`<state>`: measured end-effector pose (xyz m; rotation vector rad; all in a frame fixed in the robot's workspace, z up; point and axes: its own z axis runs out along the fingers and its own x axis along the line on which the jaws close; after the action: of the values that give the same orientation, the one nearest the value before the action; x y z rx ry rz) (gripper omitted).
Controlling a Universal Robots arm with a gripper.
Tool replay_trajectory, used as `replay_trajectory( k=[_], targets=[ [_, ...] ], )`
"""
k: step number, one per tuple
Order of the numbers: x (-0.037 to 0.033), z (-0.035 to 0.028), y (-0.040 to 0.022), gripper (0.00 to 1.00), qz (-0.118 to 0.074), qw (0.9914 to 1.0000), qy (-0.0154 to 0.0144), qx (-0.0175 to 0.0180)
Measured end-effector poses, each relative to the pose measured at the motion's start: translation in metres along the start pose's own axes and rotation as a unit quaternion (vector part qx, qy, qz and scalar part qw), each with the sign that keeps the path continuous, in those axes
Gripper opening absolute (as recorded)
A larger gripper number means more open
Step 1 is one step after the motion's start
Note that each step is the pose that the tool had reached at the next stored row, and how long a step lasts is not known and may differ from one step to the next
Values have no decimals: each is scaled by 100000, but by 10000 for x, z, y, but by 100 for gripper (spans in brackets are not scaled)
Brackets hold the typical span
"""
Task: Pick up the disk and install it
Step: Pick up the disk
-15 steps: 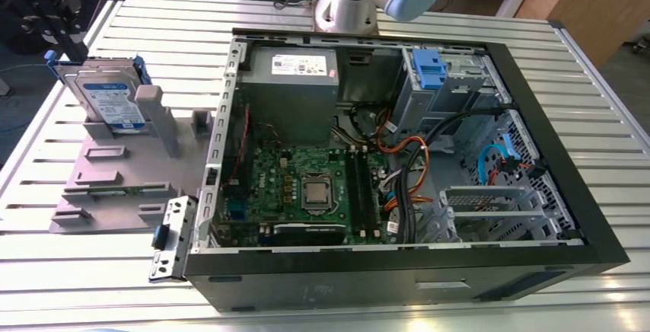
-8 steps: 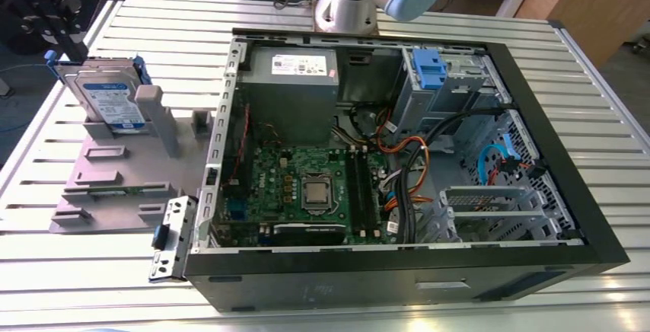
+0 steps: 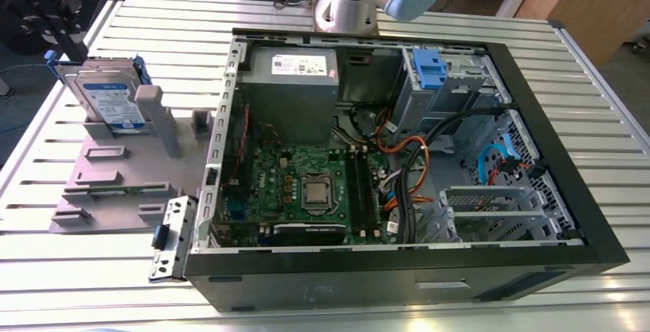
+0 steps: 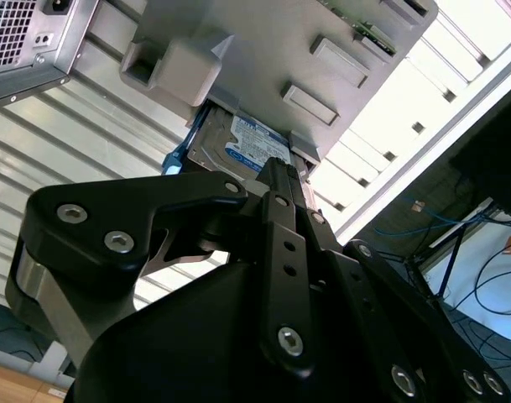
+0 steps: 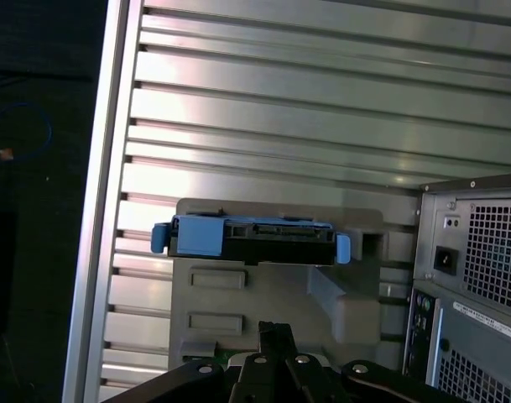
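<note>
- Hovering at the far corner on the exterior view's left, the claw (image 3: 69, 43) is hanging just above the top edge of the disk (image 3: 106, 97). Whether the two are touching cannot be told from there.
- In the first wrist view the claw is looking narrow, with its fingertips drawn together, and it is pointing at the disk's connector end with a strip of grey holder lying between them.
- The disk is standing on edge, leaning slightly, in a slot of a grey plastic holder (image 3: 97, 172), with blue rails running along its sides.
- The holder is resting on the slatted aluminium tabletop (image 3: 173, 20), just beside the open computer case (image 3: 406, 279), on the exterior view's left.
- The holder is also carrying a small green circuit strip (image 3: 117, 189), which is lying flat near its front.
- The case is lying on its side and holding a green motherboard (image 3: 304, 180), a grey power supply (image 3: 289, 92), a blue drive caddy (image 3: 427, 69) and bundled cables (image 3: 406, 157).
- A metal bracket (image 3: 170, 237) with a blue tab is lying against the case's near corner.
- The disk's blue-and-white label (image 3: 102, 90) is facing the exterior view, and its print is too small to read. The same goes for the white sticker (image 3: 301, 64) on the power supply.
</note>
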<state>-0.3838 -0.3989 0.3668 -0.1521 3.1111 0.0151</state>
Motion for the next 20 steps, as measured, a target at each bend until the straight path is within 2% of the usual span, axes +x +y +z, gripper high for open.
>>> replay_trajectory(
  k=[20],
  targets=[
    [0,0,0,11,-868,99996,7,-26]
  ],
)
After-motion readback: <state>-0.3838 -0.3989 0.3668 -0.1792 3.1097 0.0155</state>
